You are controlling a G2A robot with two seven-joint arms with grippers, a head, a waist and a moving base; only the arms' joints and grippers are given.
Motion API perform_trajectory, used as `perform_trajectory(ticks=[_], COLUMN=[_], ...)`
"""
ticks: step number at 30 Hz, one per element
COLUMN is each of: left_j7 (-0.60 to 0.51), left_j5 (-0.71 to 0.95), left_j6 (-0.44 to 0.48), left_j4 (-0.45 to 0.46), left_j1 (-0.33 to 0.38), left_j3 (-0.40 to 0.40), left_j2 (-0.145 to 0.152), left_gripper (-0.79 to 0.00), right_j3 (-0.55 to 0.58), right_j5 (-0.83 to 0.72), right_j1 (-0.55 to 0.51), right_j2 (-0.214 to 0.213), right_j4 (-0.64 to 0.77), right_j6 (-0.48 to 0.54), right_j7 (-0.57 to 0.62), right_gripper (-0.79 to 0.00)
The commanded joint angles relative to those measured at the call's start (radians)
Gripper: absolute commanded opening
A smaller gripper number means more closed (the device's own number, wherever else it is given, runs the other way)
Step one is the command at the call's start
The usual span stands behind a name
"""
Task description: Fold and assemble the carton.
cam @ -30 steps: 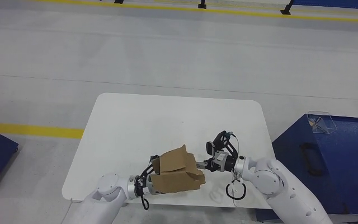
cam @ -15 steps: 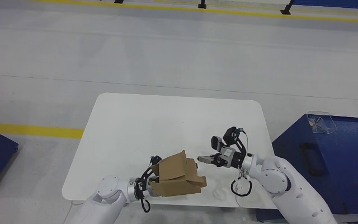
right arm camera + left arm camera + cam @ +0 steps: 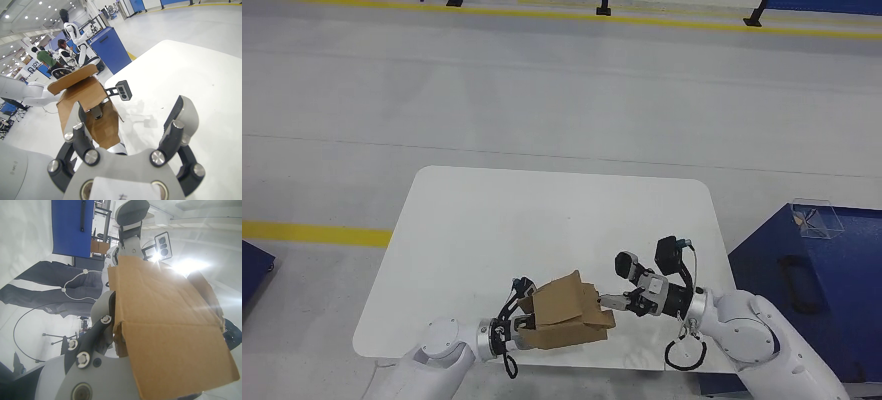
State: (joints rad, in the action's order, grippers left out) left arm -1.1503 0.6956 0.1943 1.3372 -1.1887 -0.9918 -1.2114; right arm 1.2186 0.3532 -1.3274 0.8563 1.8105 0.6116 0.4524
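Centrally, a brown corrugated carton [image 3: 562, 312], partly folded with flat flaps splayed at angles, is held at the near edge of the smooth, white, round-cornered table [image 3: 542, 210]. The left gripper [image 3: 518, 312], at that edge, is clamped on the carton, apparently on one wall; the contact is hidden. The right gripper [image 3: 132, 108], over the table's near right part, has its ribbed black pads [image 3: 171, 115] spread apart.

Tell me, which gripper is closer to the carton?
Left. The left gripper holds one end of the carton. The right gripper is at the other end, jaws open, beside a flap.
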Motion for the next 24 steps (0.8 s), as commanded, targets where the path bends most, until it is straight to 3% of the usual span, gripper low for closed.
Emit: perform_trajectory(ticks=[1, 15, 24], left_j7=[-0.001, -0.002, 0.076], left_j5=[-0.009, -0.013, -0.049], left_j6=[0.009, 0.020, 0.025], left_j4=[0.003, 0.003, 0.042], left_j1=[0.001, -0.003, -0.026], left_j3=[-0.001, -0.003, -0.001], left_j2=[0.000, 0.001, 0.000], left_gripper=[-0.785, -0.785, -0.785], right_j3=[-0.021, -0.108, -0.110], right_j5=[0.009, 0.027, 0.035], right_j1=[0.010, 0.072, 0.076], right_j2=[0.005, 0.034, 0.041], right_j4=[-0.006, -0.059, -0.058], right_j6=[-0.010, -0.038, -0.035], right_j7=[0.006, 0.019, 0.030], right_gripper=[0.000, 0.000, 0.000])
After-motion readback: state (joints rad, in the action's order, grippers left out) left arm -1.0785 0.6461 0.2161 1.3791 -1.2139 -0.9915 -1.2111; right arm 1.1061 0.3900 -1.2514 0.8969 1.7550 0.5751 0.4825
